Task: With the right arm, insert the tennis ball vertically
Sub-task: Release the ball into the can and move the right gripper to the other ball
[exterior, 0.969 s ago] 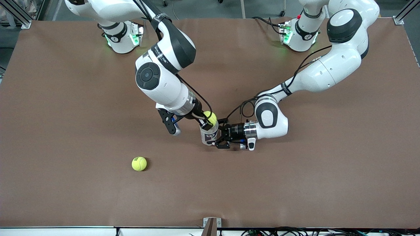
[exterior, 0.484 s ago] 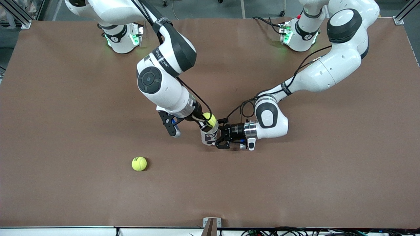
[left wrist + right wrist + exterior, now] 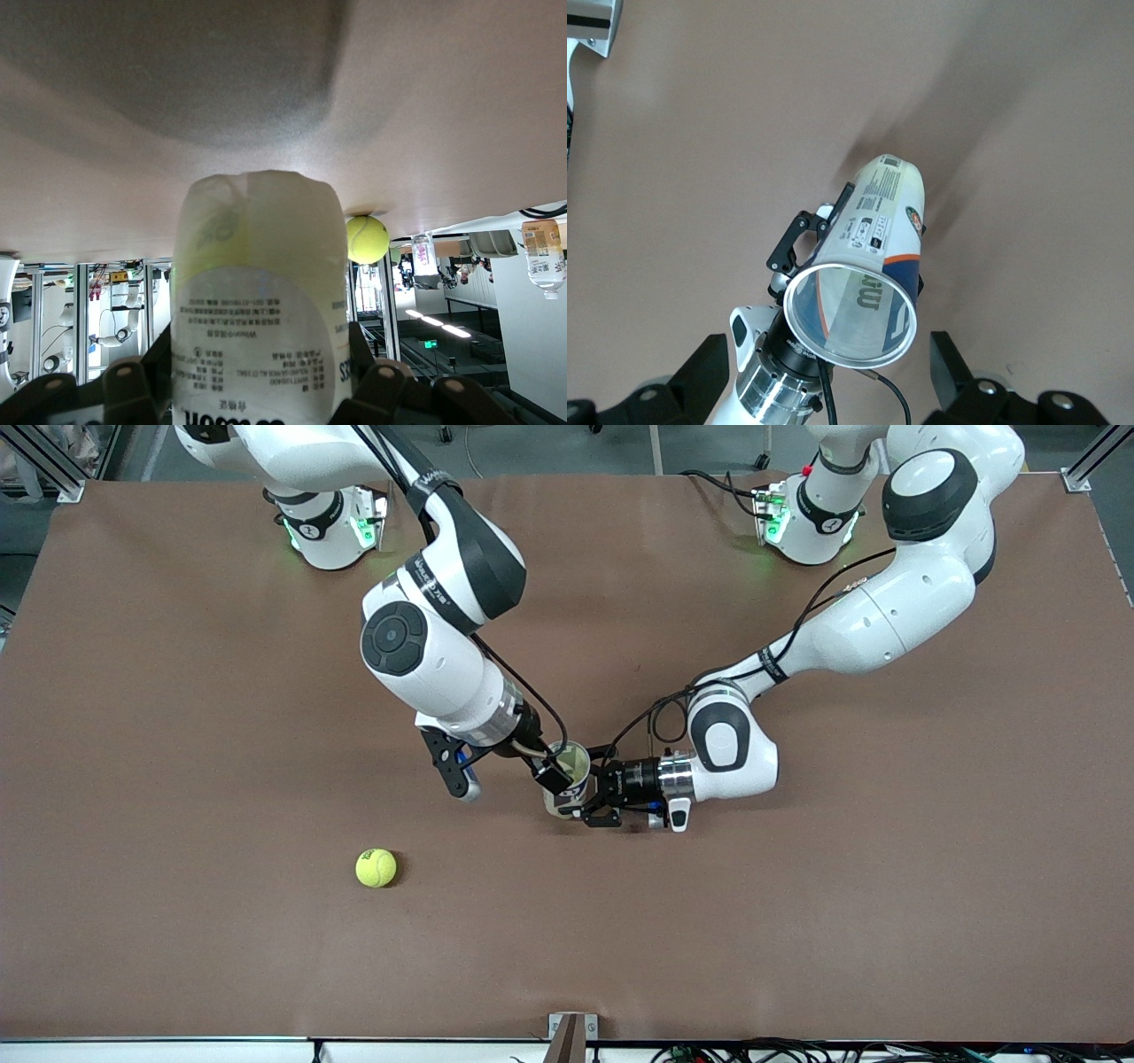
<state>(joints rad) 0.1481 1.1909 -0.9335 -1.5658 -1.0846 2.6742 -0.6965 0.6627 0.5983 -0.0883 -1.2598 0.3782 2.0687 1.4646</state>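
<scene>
The brown tabletop (image 3: 886, 921) is wide and flat. At its 6 o'clock edge sits a small metal bracket (image 3: 571, 1032), with dark cables (image 3: 797, 1052) bunched along that edge toward 5 o'clock. Silver frame posts stand at the 11 o'clock corner (image 3: 49, 465) and the 1 o'clock corner (image 3: 1090, 460). In the left wrist view, what may be a bottle (image 3: 542, 252) shows in the room.
</scene>
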